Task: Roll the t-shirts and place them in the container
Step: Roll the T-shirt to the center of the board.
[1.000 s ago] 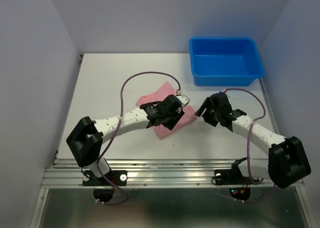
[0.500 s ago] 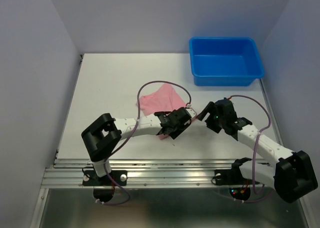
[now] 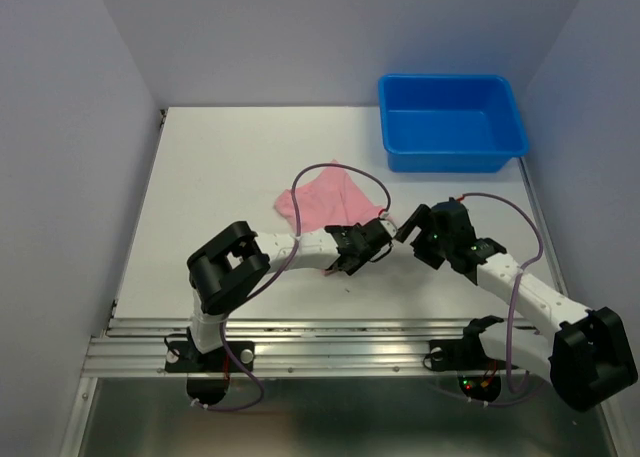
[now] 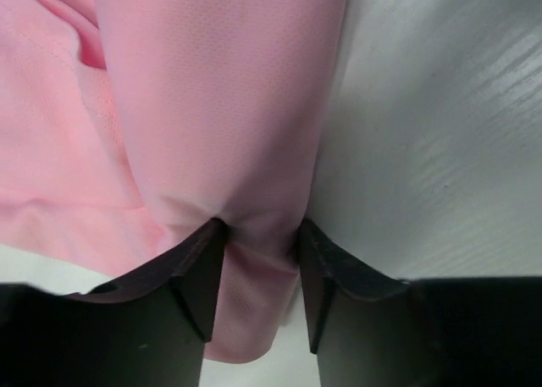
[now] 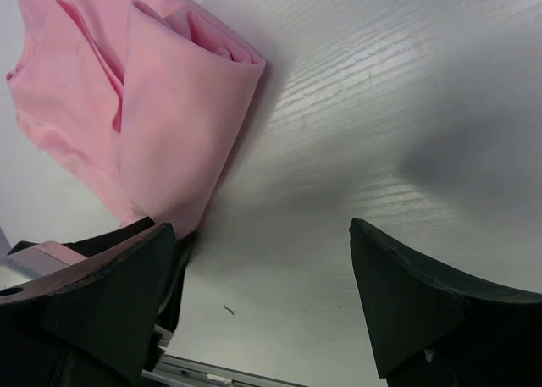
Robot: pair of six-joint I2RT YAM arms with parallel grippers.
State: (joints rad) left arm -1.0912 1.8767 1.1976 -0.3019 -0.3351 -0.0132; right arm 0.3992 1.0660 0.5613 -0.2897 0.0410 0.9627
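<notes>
i see the white desk (image 3: 220,167) with the blue tub (image 3: 450,161) at its far right corner. the pink t-shirt (image 3: 325,199) lies bunched and partly folded near the middle of the desk, well apart from the tub. my left jaws are pinched on a fold at the shirt's near edge, fabric squeezed between them. my right jaws stand wide, holding nothing, over bare desk just right of the shirt.
</notes>
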